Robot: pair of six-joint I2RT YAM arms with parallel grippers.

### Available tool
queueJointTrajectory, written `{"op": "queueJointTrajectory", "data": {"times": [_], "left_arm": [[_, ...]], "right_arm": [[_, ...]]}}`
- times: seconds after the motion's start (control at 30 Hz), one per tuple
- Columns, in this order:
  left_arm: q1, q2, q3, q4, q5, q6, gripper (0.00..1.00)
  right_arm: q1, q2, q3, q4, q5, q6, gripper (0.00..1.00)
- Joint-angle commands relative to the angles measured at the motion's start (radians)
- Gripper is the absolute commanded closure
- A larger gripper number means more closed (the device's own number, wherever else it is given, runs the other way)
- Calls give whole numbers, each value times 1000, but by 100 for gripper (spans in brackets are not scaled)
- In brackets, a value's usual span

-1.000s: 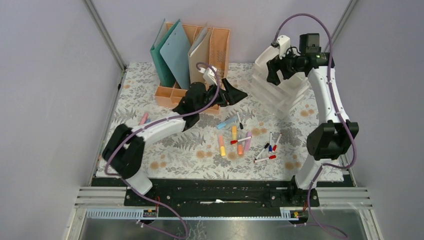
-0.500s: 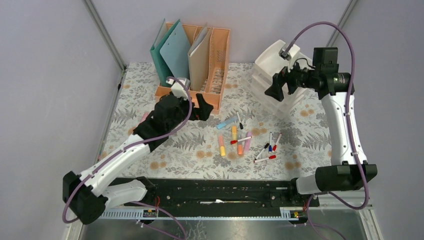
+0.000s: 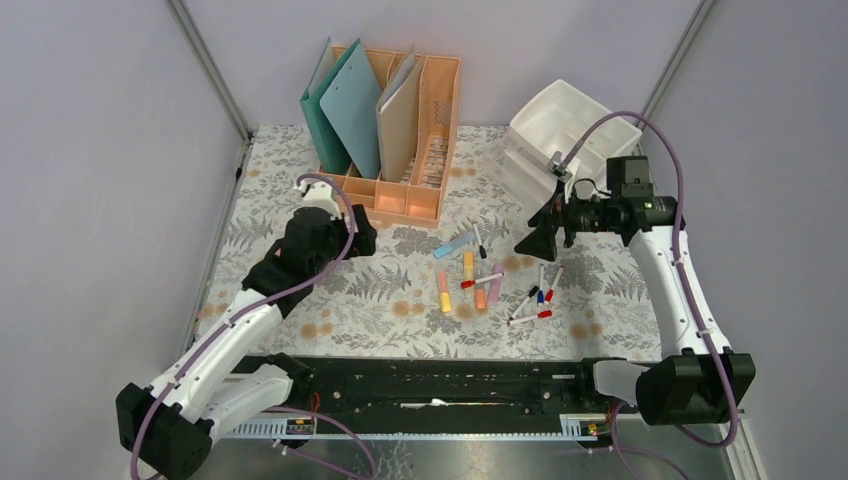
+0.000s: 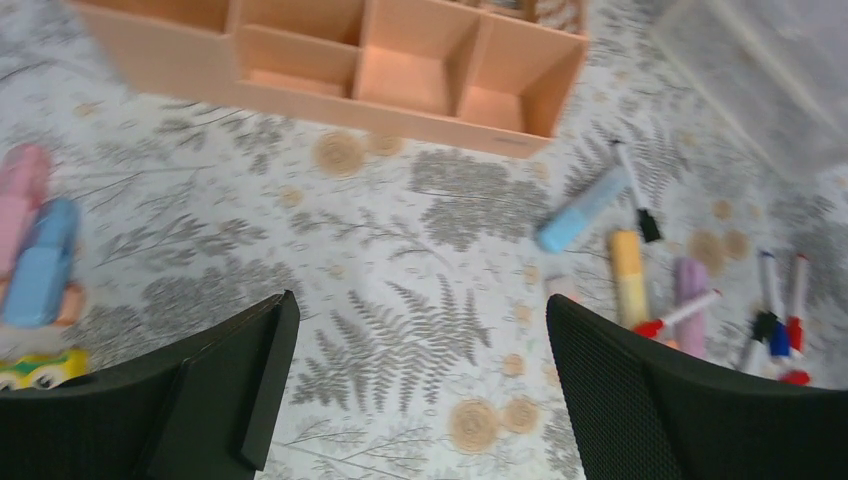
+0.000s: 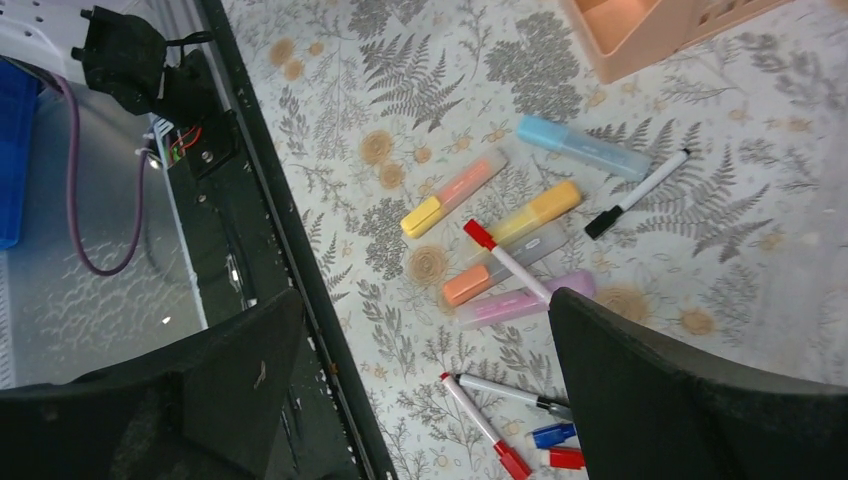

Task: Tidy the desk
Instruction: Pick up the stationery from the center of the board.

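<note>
The desk (image 3: pixel 380 300) is a fern-and-flower cloth tabletop. Several highlighters (image 3: pixel 467 270) and thin markers (image 3: pixel 535 298) lie scattered at its middle. My left gripper (image 3: pixel 360 236) hovers left of them, in front of the peach rack. In the left wrist view it (image 4: pixel 420 305) is open over bare cloth (image 4: pixel 400 250), with nothing between its fingers. My right gripper (image 3: pixel 535 240) hangs above the pens. It (image 5: pixel 425 295) is open above a pink highlighter (image 5: pixel 520 303) and a red-capped marker (image 5: pixel 485 428), holding nothing.
A peach file rack (image 3: pixel 425 110) with teal and tan folders stands at the back, its low front trays (image 4: pixel 410 75) empty. A white drawer unit (image 3: pixel 560 135) stands back right. Pink and blue highlighters (image 4: pixel 35 245) lie at the left. A black rail (image 3: pixel 430 385) runs along the near edge.
Both arms have drawn back toward the near side, the left from the rack, the right from the drawer unit. Both grippers now hang over the middle of the desk, jaws wider.
</note>
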Motion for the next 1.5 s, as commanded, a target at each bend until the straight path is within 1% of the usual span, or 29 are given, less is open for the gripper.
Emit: {"op": "queueJointTrajectory", "data": {"times": [0.0,0.13,0.17,0.3,0.4,0.47,0.5,0.57,0.6,0.63,0.7,0.77,0.83,0.97,1.13,1.27,1.37,1.47], "left_arm": [[149,-31,-49,27,7,-19,1],[352,20,-70,71,96,-43,3],[419,39,-71,81,115,-56,5],[634,114,-85,130,223,-166,8],[751,181,-86,149,247,-276,11],[793,233,-70,136,216,-337,11],[802,267,-58,122,197,-357,12],[815,324,-25,85,140,-389,17],[820,356,-6,62,119,-402,18],[822,386,13,38,98,-406,20],[823,452,56,-13,55,-415,28],[824,514,95,-60,39,-416,30],[827,567,125,-88,15,-417,34],[833,643,157,-78,3,-403,40],[835,717,175,-67,33,-392,49],[836,747,170,-53,59,-395,52],[836,770,174,-52,71,-394,48],[836,798,196,-85,77,-394,46]], "right_arm": [[-3,-50,-103,113,-84,34,0],[-3,-65,-191,191,-84,83,0],[-3,-65,-208,210,-83,96,0],[-1,-72,-262,256,-64,114,0],[-1,-77,-276,260,-53,107,0],[0,-80,-280,260,-47,102,0],[-1,-80,-281,260,-45,101,0],[-1,-79,-282,260,-42,100,0],[-1,-78,-283,261,-42,98,0],[-1,-74,-283,260,-41,99,0],[-1,-65,-281,260,-38,96,0],[0,-56,-275,260,-31,96,0],[-1,-47,-266,260,-28,96,0],[-1,-33,-260,260,-28,101,0],[0,-28,-261,260,-23,98,0],[-1,-29,-265,260,-16,97,0],[0,-27,-268,264,-25,102,0],[-1,-24,-266,268,-26,105,0]]}}
